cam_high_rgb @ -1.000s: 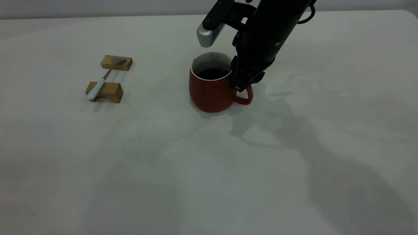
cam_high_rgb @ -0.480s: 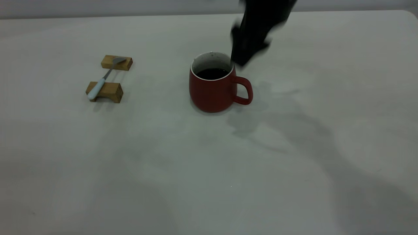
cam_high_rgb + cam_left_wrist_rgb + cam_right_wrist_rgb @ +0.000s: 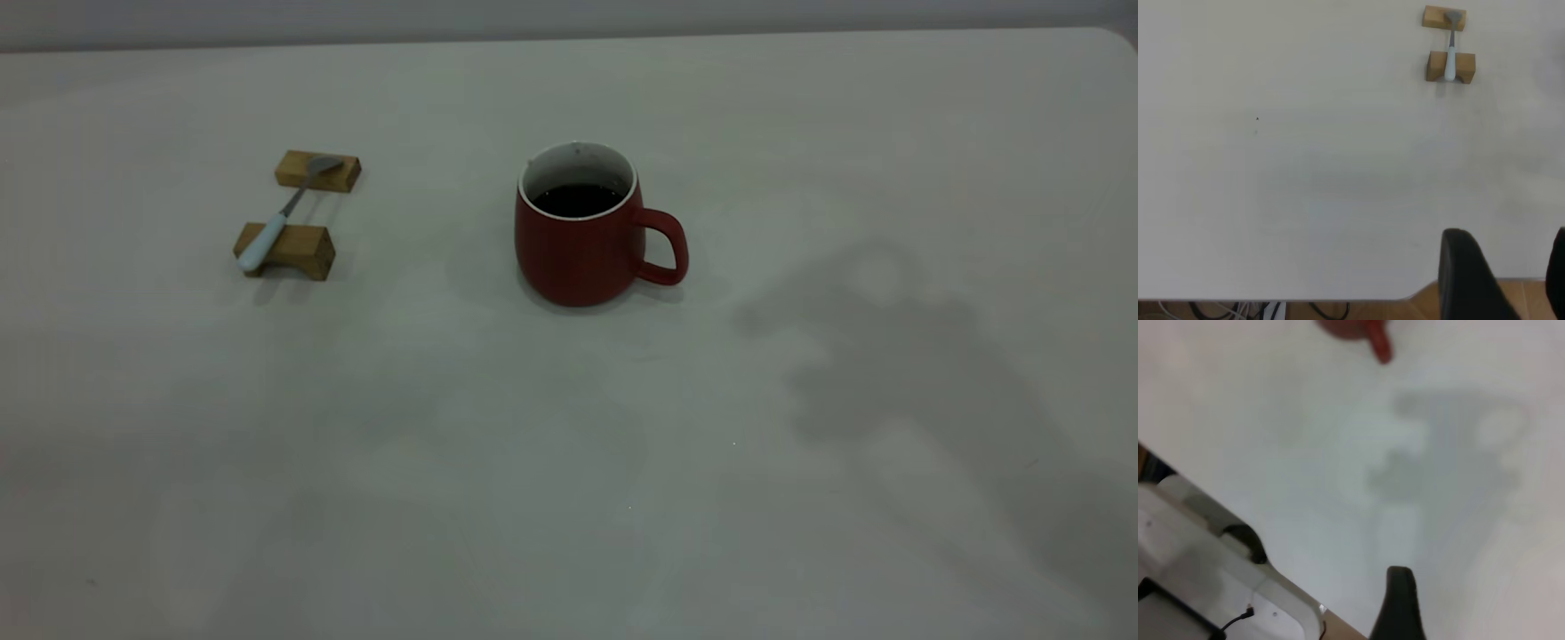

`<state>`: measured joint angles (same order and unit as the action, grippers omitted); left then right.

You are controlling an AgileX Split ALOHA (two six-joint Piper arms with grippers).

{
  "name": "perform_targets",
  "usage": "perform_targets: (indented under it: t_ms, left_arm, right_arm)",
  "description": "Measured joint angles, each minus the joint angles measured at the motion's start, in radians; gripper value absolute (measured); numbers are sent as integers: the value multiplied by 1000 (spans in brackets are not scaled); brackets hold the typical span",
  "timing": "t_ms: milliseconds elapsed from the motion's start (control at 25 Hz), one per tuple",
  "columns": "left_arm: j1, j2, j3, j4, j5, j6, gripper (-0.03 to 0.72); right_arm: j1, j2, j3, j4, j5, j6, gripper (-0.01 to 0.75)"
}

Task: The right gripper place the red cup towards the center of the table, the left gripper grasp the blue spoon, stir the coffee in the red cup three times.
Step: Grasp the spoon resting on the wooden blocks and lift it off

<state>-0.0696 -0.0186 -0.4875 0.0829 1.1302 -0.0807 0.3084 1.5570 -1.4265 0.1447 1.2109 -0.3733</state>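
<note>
Though neither arm shows in the exterior view, each wrist camera catches a little of its own gripper. The left gripper has two dark fingers at the lower right of the left wrist view, standing apart with bare surface between them. Of the right gripper only one black finger shows, at the bottom of the right wrist view, so whether it is spread or pressed together cannot be told.

In the exterior view the near half of the table carries only a soft shadow at the right. Farther back, near the middle of the frame, the red cup stands upright, its handle pointing to the frame's right, with the coffee dark inside its white wall. Well apart from it, at the upper left, the blue spoon lies across two wooden blocks, its pale handle on the nearer block and its grey bowl on the farther one. No writing or label can be read on anything.
</note>
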Motion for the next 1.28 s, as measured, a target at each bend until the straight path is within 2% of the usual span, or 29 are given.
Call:
perform_targets:
  t_ms: [200,440,560,720,920,1280]
  left_arm:
    - [0,0,0,0,0,0,370]
    - [0,0,0,0,0,0,370]
    - [0,0,0,0,0,0,370]
    - [0,0,0,0,0,0,370]
    - [0,0,0,0,0,0,370]
    - [0,0,0,0,0,0,370]
  right_arm:
    - [-1,-263,174,-25,12,34,696]
    - [-13,-694,528,-64,25,164,686]
    - [-58,-973,689,-68,21,190,682]
    - [-158,-1276,846,-68,-27,228,675]
    - [-244,-1507,941,-69,-60,279,674]
    - [-260,-1537,957,-84,-74,290,652]
